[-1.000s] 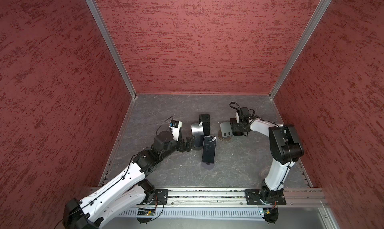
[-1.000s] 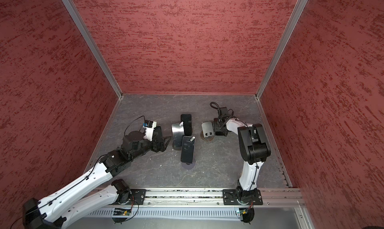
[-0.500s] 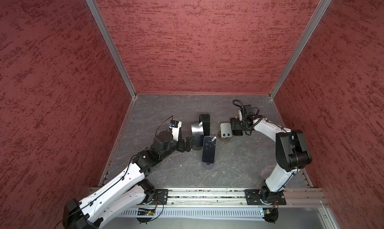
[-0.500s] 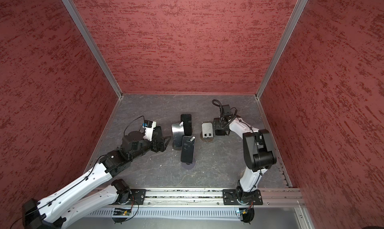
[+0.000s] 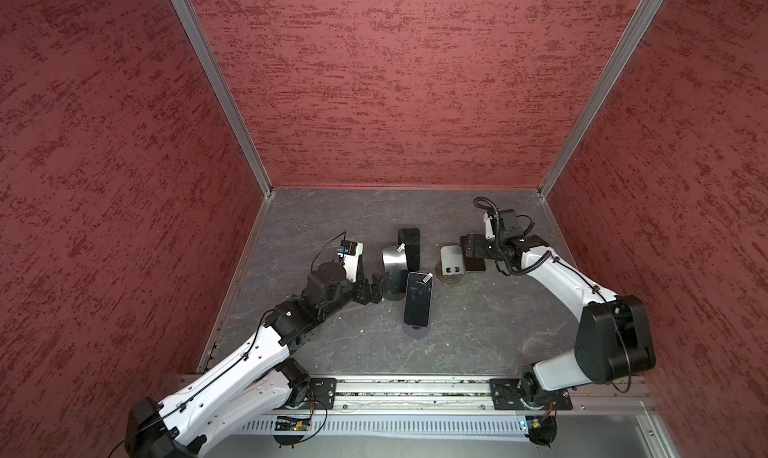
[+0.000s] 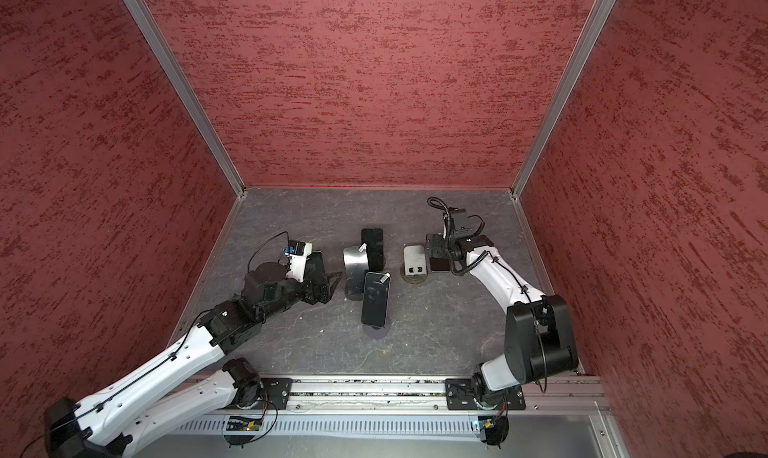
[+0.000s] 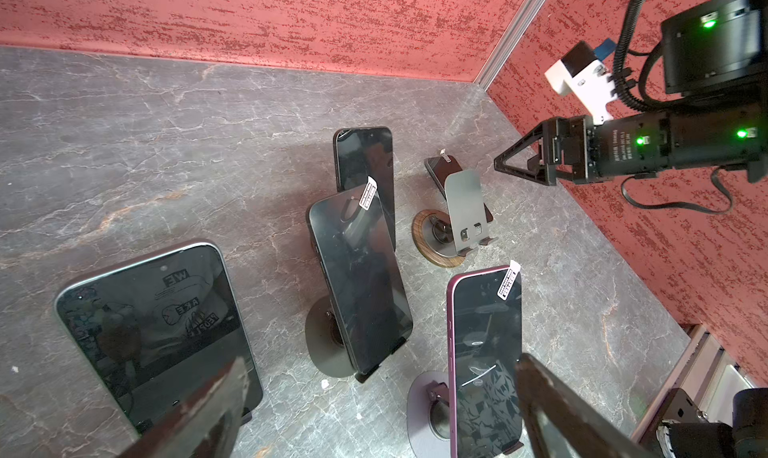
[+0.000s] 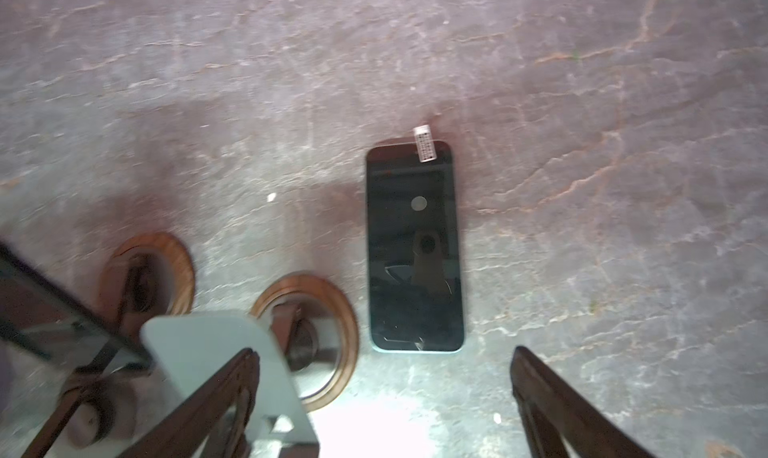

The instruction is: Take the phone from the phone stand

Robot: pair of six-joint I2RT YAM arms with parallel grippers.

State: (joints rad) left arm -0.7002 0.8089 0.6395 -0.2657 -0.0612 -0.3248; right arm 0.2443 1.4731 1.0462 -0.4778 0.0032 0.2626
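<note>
The phone lies flat on the table, off the phone stand and just to its right, in the far right part of the scene. In both top views the right gripper hangs low over the stand and phone, and how its jaws stand is hard to read from there. The left gripper is raised well above the table, just left of the other phones, which lean on stands of their own in the middle.

In the left wrist view the left gripper's fingers are spread wide with nothing held. The right gripper shows parted and empty in the air, near the bare stand.

In the right wrist view the phone lies screen up beside the stand's wooden base, with a narrow strip of table between them. Both fingers are apart and clear of it.

The removal looks done, so the risk lies in pulling away. One right finger sits close over the stand's plate, and a sideways or dipping retreat could clip it, tip the stand or shove it onto the phone. A careless sweep by the left arm could topple the propped phones beside it.
</note>
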